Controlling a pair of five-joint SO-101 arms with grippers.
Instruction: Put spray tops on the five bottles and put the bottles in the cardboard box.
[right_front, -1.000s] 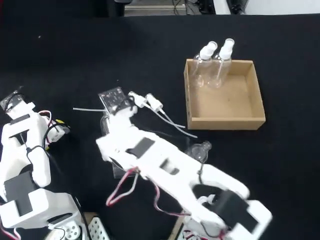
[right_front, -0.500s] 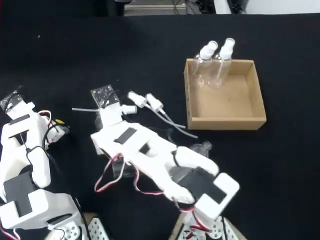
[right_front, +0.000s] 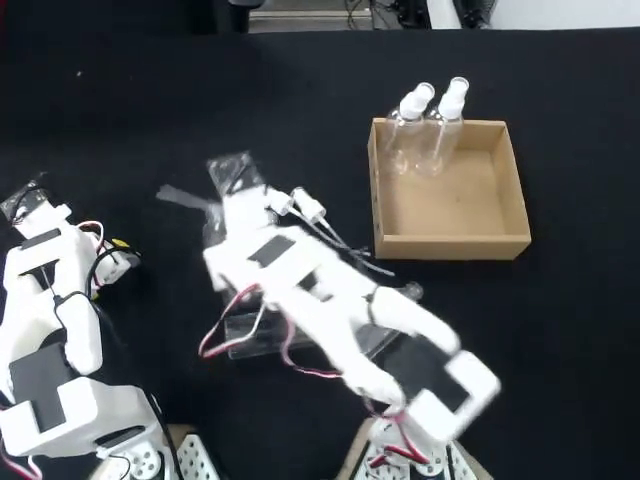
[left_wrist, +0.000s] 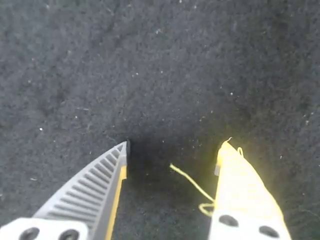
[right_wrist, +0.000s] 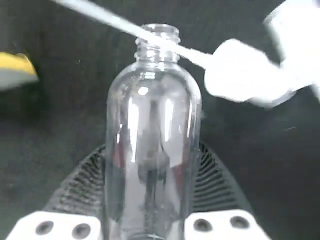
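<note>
My right gripper (right_wrist: 152, 155) is shut on a clear open-necked bottle (right_wrist: 152, 120), held left of the box in the high view (right_front: 228, 195). A white spray top (right_wrist: 245, 77) lies just past the bottle, its thin tube (right_wrist: 125, 25) crossing the bottle's mouth. Two more spray tops (right_front: 300, 207) lie on the black cloth beside that gripper. The cardboard box (right_front: 450, 240) holds two capped bottles (right_front: 425, 130) at its far wall. Another open bottle (right_front: 402, 295) lies near the box's front corner. My left gripper (left_wrist: 175, 150) hangs open over bare cloth at the table's left (right_front: 112, 262).
The right arm (right_front: 330, 300) stretches diagonally across the middle of the table, and something clear (right_front: 245, 335) lies partly hidden under it. A yellow finger (right_wrist: 15, 70) shows beyond the held bottle. Black cloth (right_front: 150, 110) covers the table around the box.
The right arm has swung and pushed its gripper with the bottle farther from the front edge. The thin tube beside it has shifted the same way. The left arm has kept still.
</note>
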